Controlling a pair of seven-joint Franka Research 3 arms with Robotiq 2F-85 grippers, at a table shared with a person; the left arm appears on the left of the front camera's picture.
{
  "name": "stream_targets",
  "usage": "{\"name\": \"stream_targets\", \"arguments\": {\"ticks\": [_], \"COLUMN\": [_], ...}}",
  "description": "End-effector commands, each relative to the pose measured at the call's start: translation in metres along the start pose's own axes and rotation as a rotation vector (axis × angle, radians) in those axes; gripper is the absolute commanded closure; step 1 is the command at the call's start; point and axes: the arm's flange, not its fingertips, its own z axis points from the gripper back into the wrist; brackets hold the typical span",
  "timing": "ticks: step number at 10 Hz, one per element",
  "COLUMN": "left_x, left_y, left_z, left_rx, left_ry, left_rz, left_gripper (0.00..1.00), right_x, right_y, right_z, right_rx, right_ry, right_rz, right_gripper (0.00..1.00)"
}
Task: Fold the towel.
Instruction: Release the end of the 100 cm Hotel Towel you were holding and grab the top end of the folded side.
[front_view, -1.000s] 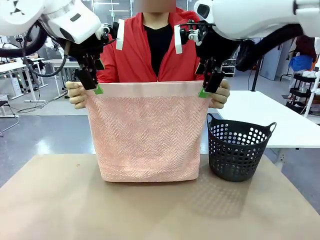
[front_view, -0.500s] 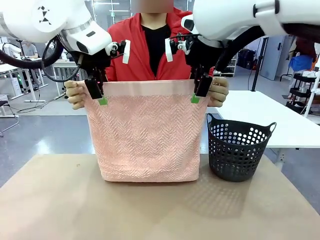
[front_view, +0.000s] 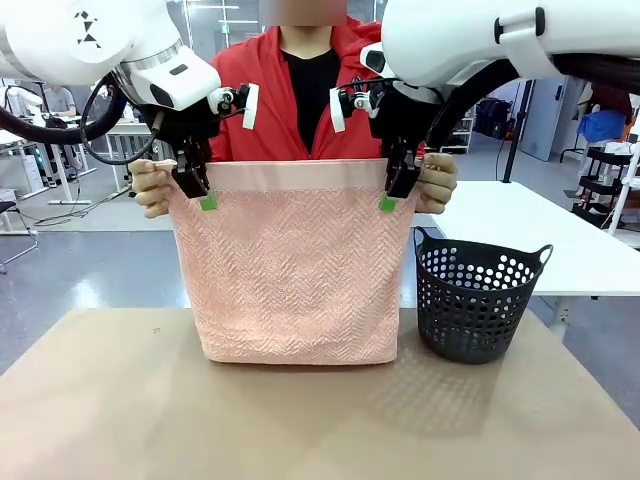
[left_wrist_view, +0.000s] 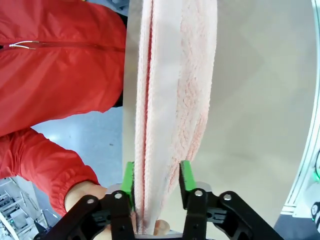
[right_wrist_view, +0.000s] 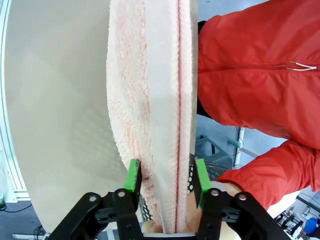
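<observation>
The only marking is a small black mark (front_view: 88, 28) on the white shell of the left arm, too small to read.

The towel (front_view: 295, 280) hangs upright like a curtain over the middle of the surface (front_view: 320, 420), held up at its top edge. It is salmon-pink terry with a raised herringbone weave, and a plain smooth band runs along the top. Its lower edge reaches down to the brown, matt surface; whether it rests there cannot be told.

The left tool (front_view: 203, 195) is clamped on the towel's top corner. In the left wrist view its green pads (left_wrist_view: 129, 176) press the cloth from both sides, and the cloth, seen edge-on, looks fluffy and layered.

The right tool (front_view: 392, 195) straddles the other top corner. In the right wrist view its pads (right_wrist_view: 133, 175) stand on either side of the edge, but whether they pinch it cannot be told.

A person in a glossy red jacket (front_view: 270, 110) stands behind the towel, with one hand (front_view: 150, 190) just outside the left tool and the other hand (front_view: 441, 184) just outside the right tool, both at the top corners.

A round black plastic basket (front_view: 478, 300) with punched holes and two small handles stands on the surface just beside the towel, on the robot's right
</observation>
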Motion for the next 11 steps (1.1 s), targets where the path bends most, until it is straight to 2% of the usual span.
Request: {"name": "stream_targets", "arguments": {"ticks": [1, 2, 6, 7, 8, 11], "left_x": [-0.0065, -0.0069, -0.0099, -0.0125, -0.0037, -0.0037], "left_y": [-0.0026, -0.0024, -0.0014, 0.0004, 0.0016, 0.0016], "left_z": [0.0046, 0.0051, 0.0056, 0.0066, 0.0016, 0.0016], "left_rx": [-0.022, -0.019, -0.023, 0.014, 0.001, 0.001], "left_ry": [-0.009, -0.008, -0.014, -0.04, 0.0, 0.0], "left_rz": [-0.006, -0.006, 0.012, 0.041, 0.009, 0.009], "left_gripper": [0.96, 1.0, 1.0, 1.0, 1.0, 1.0], "right_x": [0.0026, 0.0033, 0.002, 0.0, 0.003, 0.003], "right_y": [-0.0008, -0.0015, -0.0056, -0.0073, -0.0016, -0.0016], "right_z": [0.0041, 0.0051, 0.0071, 0.0065, 0.0051, 0.0051], "right_rx": [0.005, 0.002, -0.005, -0.015, -0.009, -0.009], "right_ry": [0.013, 0.014, 0.012, 0.012, -0.005, -0.005], "right_rz": [0.0, 0.003, -0.001, 0.0, 0.003, 0.003], "right_gripper": [1.0, 1.0, 1.0, 1.0, 1.0, 1.0]}}
